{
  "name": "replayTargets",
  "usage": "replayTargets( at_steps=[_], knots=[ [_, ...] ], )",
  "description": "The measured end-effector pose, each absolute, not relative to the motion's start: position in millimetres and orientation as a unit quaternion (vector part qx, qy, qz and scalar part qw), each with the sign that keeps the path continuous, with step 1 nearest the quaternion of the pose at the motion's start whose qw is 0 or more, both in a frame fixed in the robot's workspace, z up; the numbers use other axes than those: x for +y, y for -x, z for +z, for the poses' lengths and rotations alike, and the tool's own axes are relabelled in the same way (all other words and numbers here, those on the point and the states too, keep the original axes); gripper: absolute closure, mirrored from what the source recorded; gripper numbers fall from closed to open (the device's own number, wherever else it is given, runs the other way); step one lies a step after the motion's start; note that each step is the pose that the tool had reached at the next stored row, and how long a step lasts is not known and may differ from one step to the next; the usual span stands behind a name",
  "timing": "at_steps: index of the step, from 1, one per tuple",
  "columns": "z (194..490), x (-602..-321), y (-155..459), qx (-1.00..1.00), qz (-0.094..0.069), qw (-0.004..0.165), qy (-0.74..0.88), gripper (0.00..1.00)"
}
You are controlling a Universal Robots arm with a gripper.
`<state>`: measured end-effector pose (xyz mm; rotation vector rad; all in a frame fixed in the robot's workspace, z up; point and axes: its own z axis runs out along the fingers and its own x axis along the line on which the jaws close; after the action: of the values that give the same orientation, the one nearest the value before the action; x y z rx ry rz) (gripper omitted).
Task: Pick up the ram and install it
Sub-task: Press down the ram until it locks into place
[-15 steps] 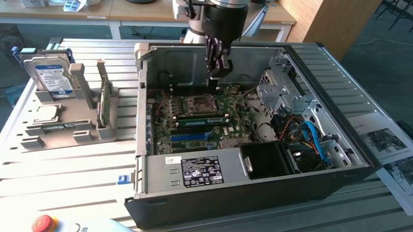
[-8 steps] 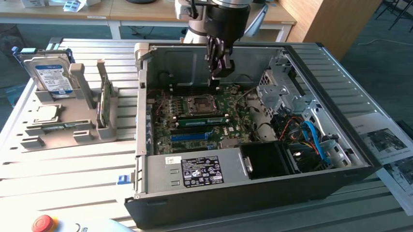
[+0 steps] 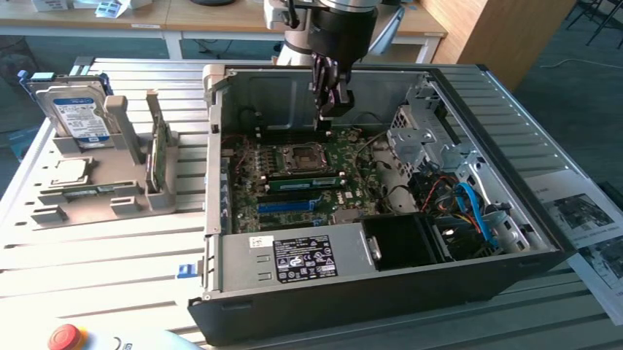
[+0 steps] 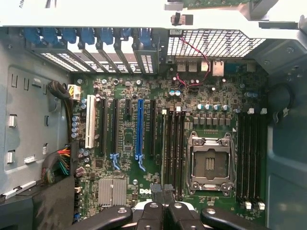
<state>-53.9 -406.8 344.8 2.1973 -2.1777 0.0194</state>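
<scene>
The ram [image 3: 156, 149] is a thin green stick standing on edge in a grey holder on the exterior view's left, outside the computer case; the green circuit card beside it peeks over the case wall in the wrist view. My gripper [image 3: 331, 109] hangs inside the open case above the motherboard [image 3: 292, 182], far from the ram. Its black fingers [image 4: 154, 191] are pressed together with nothing between them, over the end of the black memory slots [image 4: 173, 148] beside the empty processor socket [image 4: 211, 163]. A green strip [image 3: 306, 180] lies along those slots.
The grey holder also carries a blue-labelled hard drive [image 3: 80, 117] and a small silver processor chip [image 3: 70, 171]. The case walls [image 3: 219, 146], the drive cage [image 3: 419, 138] and loose cables [image 3: 467, 211] hem in the motherboard. A red button [image 3: 66, 337] sits at the table's near corner.
</scene>
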Motion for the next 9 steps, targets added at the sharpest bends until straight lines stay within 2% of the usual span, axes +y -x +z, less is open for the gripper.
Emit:
replayTargets(
  at_steps=[9],
  knots=[
    [344.7, -406.8, 53.9, -0.714, 0.006, 0.024, -0.7, 0.89]
  ],
)
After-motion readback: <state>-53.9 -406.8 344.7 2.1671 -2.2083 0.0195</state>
